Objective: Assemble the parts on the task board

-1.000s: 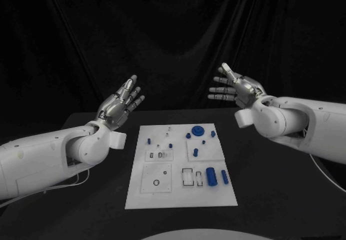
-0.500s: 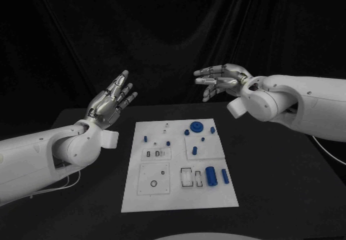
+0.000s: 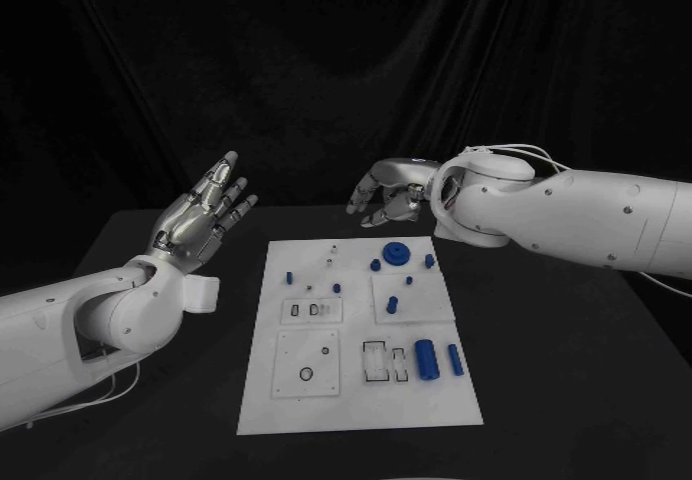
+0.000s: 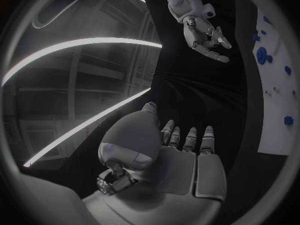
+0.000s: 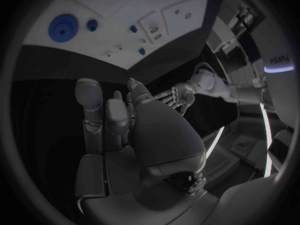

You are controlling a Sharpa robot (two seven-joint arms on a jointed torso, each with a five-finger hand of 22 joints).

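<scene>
Fingers on both our hands hold nothing: the left hand [image 3: 199,212] is raised flat with its fingers apart above the worktop's left far corner, and the right hand [image 3: 387,193] hangs over the far edge with its fingers loosely curled but apart, just past the task board [image 3: 353,412].

Under them, the black worktop [image 3: 562,360] carries the white board at its middle, long side running from near edge to far edge. Of the parts, the biggest is the blue cylinder toward the near right. Next come the blue round disc [image 3: 394,250] near the board's far edge, closest to our right hand, and the thinner blue rod [image 3: 456,360] beside the cylinder. Small blue pegs [image 3: 336,288] dot the middle.

We judge the risk to be a descending hand brushing the loose pegs, scattering them, because they sit close together.
</scene>
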